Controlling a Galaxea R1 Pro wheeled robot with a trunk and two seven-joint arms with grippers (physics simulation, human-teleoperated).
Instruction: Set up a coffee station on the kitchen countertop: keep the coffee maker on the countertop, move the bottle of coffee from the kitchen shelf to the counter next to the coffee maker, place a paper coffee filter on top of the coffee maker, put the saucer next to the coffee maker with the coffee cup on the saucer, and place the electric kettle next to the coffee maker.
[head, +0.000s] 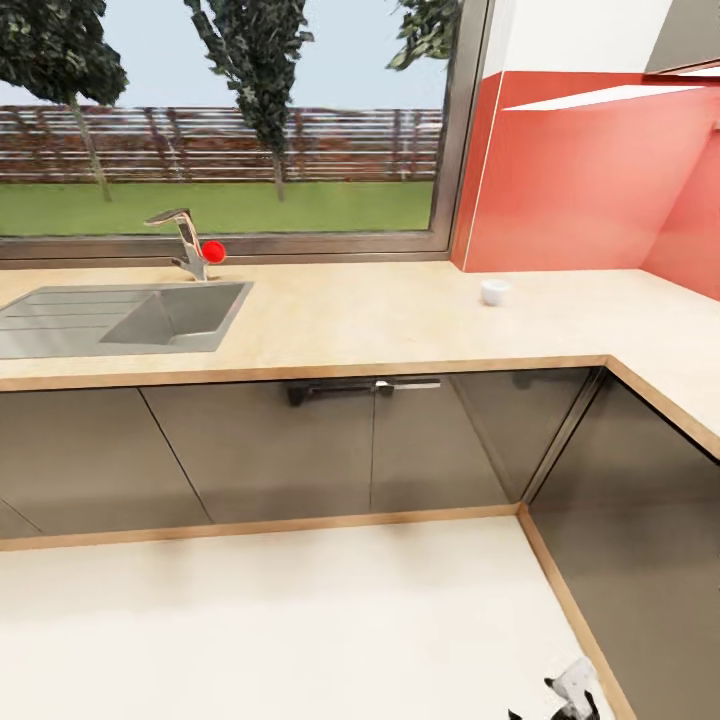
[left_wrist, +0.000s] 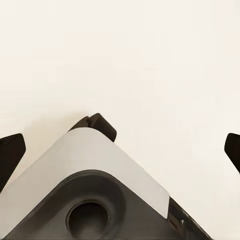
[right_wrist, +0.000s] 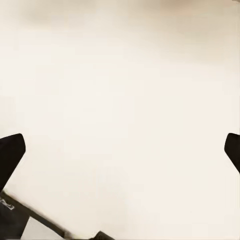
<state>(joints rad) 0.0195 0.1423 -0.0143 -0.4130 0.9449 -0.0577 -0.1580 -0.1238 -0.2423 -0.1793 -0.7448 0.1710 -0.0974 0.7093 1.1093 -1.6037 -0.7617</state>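
Your left claw (left_wrist: 120, 150) and right claw (right_wrist: 120, 150) both hang spread wide with nothing between the tips, over pale floor. Ahead, the coffee cup (head: 495, 291) stands alone on the tabletop (head: 380, 320), well right of the sink (head: 120, 318).

Both grippers' fingers (left_wrist: 11, 150) (right_wrist: 11, 150) spread wide.

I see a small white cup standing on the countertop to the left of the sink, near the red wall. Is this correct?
Not quite. The coffee cup stands on the kitchen countertop to the right of the sink, not to the left. It is indeed near the red wall. The head view shows this.
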